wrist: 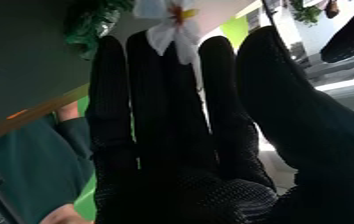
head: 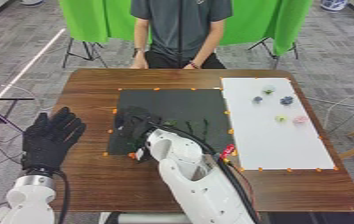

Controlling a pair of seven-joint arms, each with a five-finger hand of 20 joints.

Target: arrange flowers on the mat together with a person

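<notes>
The left hand [head: 53,137], fingers straight, is left of the black mat [head: 156,100]. Over it, the right hand [head: 134,123] has straight fingers at a white flower [wrist: 181,15]; I cannot tell if it's held. Green stems [head: 204,126] run near to far; right, small flowers [head: 286,100] dot the white sheet [head: 276,147].

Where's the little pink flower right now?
In the head view, the pink flower lies on the white sheet at the robot's right, just right of the yellow-green flower and nearer the robot than the larger dark blue flower.
</notes>
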